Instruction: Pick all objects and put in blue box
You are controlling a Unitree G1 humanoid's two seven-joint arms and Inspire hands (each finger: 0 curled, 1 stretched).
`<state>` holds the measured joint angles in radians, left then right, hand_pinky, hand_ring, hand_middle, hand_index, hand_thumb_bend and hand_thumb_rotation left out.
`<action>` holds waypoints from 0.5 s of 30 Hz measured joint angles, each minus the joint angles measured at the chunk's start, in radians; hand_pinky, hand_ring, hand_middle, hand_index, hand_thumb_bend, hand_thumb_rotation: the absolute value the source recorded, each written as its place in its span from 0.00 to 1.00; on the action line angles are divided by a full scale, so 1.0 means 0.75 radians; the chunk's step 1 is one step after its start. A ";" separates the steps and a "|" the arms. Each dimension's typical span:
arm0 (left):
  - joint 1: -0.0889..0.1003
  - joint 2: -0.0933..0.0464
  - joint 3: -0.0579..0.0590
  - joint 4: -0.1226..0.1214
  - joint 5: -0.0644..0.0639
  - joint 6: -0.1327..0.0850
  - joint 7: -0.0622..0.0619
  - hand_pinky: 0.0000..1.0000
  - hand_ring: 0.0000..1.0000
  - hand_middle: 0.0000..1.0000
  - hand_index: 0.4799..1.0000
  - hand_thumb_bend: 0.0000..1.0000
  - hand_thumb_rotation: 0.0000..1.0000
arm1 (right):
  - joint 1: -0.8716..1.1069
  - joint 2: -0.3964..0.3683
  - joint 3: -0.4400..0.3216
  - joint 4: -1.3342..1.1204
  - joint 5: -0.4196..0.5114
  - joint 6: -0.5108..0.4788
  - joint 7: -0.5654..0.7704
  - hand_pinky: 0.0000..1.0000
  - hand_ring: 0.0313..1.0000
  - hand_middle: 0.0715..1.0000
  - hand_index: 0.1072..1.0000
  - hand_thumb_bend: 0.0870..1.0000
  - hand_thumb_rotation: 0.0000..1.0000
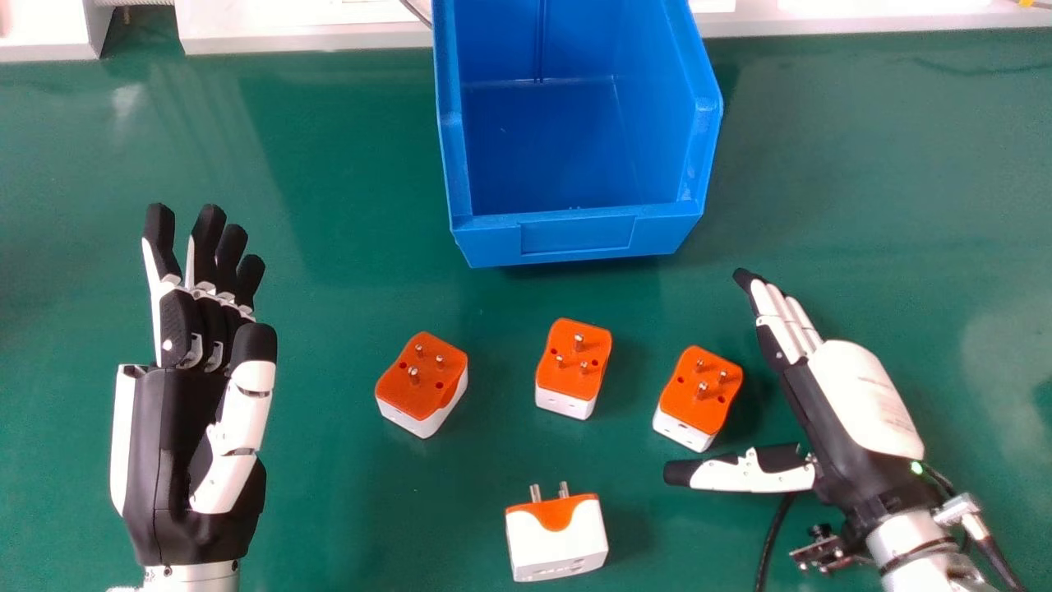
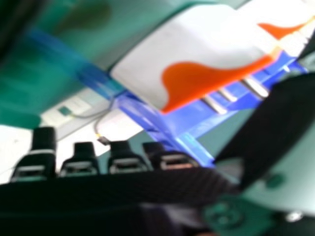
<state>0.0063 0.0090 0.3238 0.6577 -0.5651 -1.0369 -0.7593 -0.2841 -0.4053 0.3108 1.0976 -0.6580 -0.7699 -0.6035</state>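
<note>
Three orange-topped white adapters, the left one [image 1: 421,376], the middle one [image 1: 573,366] and the right one [image 1: 699,396], stand pins up on the green table. Nearer the front, a fourth adapter [image 1: 557,538] has its pins toward the box. The blue box [image 1: 578,234] holds nothing on its visible floor. My right hand [image 1: 855,399] is open just right of the right adapter, thumb extended below it, not holding anything. My left hand [image 1: 193,411] is held above the table at the left, open and unloaded. In the right hand view, an adapter [image 2: 197,59] is close to my right hand [image 2: 123,182], with the blue box [image 2: 147,115] behind.
The green table [image 1: 329,148] surrounds the adapters. A pale ledge [image 1: 304,37] runs along its far edge beside the box. A black cable [image 1: 771,543] lies near my right wrist.
</note>
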 measured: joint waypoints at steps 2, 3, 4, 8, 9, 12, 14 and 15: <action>0.002 0.000 0.000 0.000 0.000 0.000 0.000 1.00 1.00 1.00 0.98 0.31 0.49 | -0.002 0.001 0.001 0.003 0.017 -0.001 0.006 0.85 1.00 1.00 1.00 1.00 0.54; 0.003 0.000 0.000 0.000 0.002 0.000 0.001 1.00 1.00 1.00 0.98 0.31 0.49 | -0.003 0.003 0.001 0.003 0.027 -0.002 0.010 0.85 1.00 1.00 1.00 1.00 0.54; 0.003 0.000 0.001 0.000 0.004 0.000 0.002 1.00 1.00 1.00 0.98 0.31 0.49 | -0.004 0.004 0.002 0.004 0.031 -0.002 0.012 0.86 1.00 1.00 1.00 1.00 0.54; 0.004 0.000 0.002 0.000 0.007 0.000 0.002 1.00 1.00 1.00 0.97 0.31 0.49 | -0.008 0.011 0.003 0.008 0.050 -0.008 0.027 0.84 1.00 1.00 1.00 1.00 0.53; 0.004 0.000 0.002 0.000 0.008 0.000 0.003 1.00 1.00 1.00 0.97 0.31 0.49 | -0.009 0.014 0.005 0.009 0.053 -0.008 0.027 0.84 1.00 1.00 1.00 1.00 0.53; 0.004 -0.001 0.000 0.000 0.013 0.000 0.006 1.00 1.00 1.00 0.97 0.31 0.49 | -0.010 0.019 0.010 0.010 0.058 -0.009 0.024 0.83 1.00 1.00 1.00 1.00 0.53; 0.004 -0.001 0.000 0.000 0.012 0.000 0.006 1.00 1.00 1.00 0.97 0.31 0.49 | -0.013 0.022 0.013 0.013 0.065 -0.010 0.021 0.83 1.00 1.00 1.00 1.00 0.52; 0.004 -0.001 0.000 0.000 0.011 0.000 0.006 1.00 1.00 1.00 0.96 0.31 0.49 | -0.013 0.027 0.016 0.017 0.071 -0.012 0.016 0.81 1.00 1.00 1.00 1.00 0.51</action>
<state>0.0096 0.0080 0.3241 0.6575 -0.5567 -1.0369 -0.7550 -0.2939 -0.3854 0.3227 1.1100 -0.6050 -0.7793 -0.5912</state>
